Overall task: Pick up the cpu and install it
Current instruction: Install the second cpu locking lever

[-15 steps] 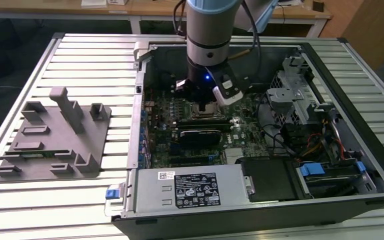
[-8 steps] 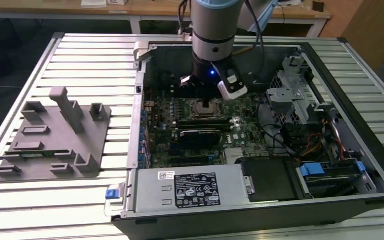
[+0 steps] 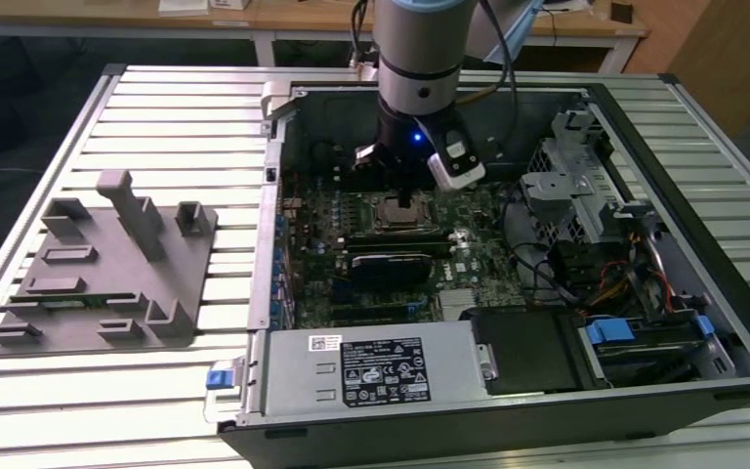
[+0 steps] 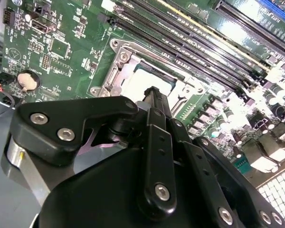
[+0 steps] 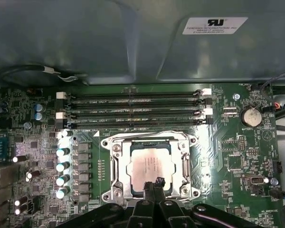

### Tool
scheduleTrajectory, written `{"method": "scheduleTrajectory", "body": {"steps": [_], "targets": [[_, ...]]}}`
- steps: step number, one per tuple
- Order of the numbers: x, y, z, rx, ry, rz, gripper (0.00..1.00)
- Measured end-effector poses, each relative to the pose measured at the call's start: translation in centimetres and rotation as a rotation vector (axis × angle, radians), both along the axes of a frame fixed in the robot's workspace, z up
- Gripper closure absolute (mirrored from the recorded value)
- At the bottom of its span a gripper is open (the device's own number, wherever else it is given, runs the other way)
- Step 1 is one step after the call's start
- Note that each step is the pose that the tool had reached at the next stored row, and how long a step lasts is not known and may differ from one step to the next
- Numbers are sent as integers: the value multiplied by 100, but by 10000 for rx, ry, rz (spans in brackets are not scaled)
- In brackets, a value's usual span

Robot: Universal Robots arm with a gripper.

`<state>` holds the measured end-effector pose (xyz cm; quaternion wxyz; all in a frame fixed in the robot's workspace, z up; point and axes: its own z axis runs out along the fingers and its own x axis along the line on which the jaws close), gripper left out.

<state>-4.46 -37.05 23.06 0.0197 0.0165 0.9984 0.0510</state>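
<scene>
Evidently the cpu (image 5: 149,166) sits in its socket frame (image 5: 115,164) (memory slots (image 5: 135,109) beside), tool (image 5: 154,183) closed, empty, just above.

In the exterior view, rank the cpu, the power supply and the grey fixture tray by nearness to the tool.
1. The cpu: in its socket, directly under the tool.
2. The power supply: at the case's near edge.
3. The fixture tray: outside the case, on the exterior view's left.
</scene>
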Motion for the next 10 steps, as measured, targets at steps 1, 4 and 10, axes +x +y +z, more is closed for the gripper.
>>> {"method": "scheduleTrajectory", "body": {"steps": [1, 4, 10], "targets": [[0, 0, 4, -1, 0, 0, 89], [0, 0, 20, 0, -1, 0, 89], [0, 6, 56, 0, 0, -1, 89]]}}
